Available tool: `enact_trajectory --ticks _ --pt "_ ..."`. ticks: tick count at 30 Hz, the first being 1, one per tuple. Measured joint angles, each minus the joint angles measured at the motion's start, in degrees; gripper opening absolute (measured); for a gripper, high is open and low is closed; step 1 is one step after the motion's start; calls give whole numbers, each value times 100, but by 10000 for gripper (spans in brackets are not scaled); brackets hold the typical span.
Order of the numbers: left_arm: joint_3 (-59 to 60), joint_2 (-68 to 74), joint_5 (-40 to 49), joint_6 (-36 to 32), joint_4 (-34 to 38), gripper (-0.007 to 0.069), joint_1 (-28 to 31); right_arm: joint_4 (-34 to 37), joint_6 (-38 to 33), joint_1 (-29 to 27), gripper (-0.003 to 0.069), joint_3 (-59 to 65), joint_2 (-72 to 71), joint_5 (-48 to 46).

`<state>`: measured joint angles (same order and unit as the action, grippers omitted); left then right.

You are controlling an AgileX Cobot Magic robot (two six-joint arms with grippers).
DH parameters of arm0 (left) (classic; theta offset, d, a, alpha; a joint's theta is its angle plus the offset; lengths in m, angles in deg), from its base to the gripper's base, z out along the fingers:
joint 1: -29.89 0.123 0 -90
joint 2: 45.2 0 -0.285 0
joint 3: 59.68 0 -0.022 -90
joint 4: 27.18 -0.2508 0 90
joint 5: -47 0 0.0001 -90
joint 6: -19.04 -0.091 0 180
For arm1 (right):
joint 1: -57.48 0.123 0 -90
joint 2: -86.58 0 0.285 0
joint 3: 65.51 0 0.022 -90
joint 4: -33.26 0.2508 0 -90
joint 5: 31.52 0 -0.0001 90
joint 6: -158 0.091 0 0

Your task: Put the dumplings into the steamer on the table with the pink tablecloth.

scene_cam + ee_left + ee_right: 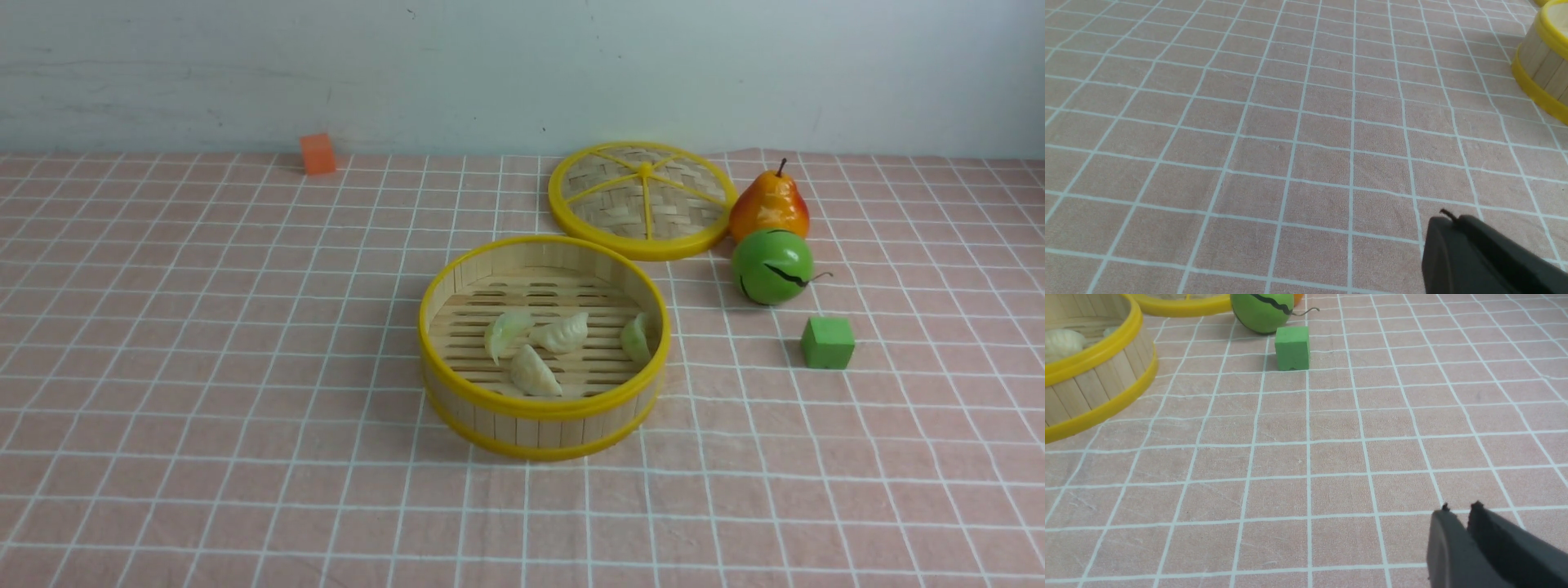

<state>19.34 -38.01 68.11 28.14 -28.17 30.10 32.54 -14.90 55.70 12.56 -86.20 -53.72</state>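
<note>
The steamer (457,408) stands mid-table on the pink tablecloth (204,367). Several dumplings lie on its slatted floor: one pale green (506,331), one cream (562,333), one cream at the front (534,371), one greenish against the right wall (635,339). Neither arm shows in the front view. My left gripper (1449,220) is shut and empty over bare cloth, with the steamer's wall (1541,69) far off. My right gripper (1458,510) is shut and empty over bare cloth, away from the steamer (1094,384), in which a dumpling (1061,343) shows.
The flat woven lid (642,198) lies behind the steamer. A pear (769,206) and a green ball (771,266) sit right of it, with a green cube (827,343) in front, also in the right wrist view (1291,348). An orange cube (317,153) sits far back left.
</note>
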Motion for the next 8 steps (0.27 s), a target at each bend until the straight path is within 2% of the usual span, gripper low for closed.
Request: enact_trajectory --ticks 8 --pt "0 0 0 0 0 -2 0 0 0 0 85 0 0 0"
